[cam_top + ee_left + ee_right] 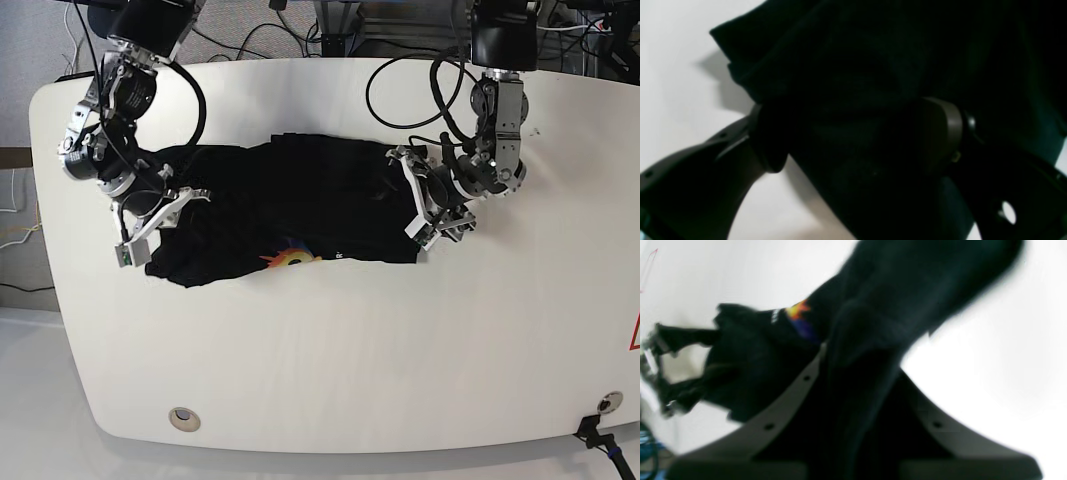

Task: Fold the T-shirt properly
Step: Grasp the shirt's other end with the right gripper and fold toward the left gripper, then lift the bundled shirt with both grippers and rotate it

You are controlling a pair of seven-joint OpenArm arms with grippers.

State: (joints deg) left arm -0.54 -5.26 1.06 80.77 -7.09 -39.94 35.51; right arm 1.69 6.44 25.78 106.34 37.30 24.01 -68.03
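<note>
Base view: both grippers are gripping the T-shirt (pixel 290 205); left gripper (pixel 425 205) spread around bunched cloth, right gripper (pixel 160 215) pinching cloth. Next move probably calls for the right gripper folding its end over.

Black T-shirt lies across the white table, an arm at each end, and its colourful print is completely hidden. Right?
Not quite: the print shows, at the T-shirt's near edge in the base view. The table and the arms at each end are as stated.
</note>
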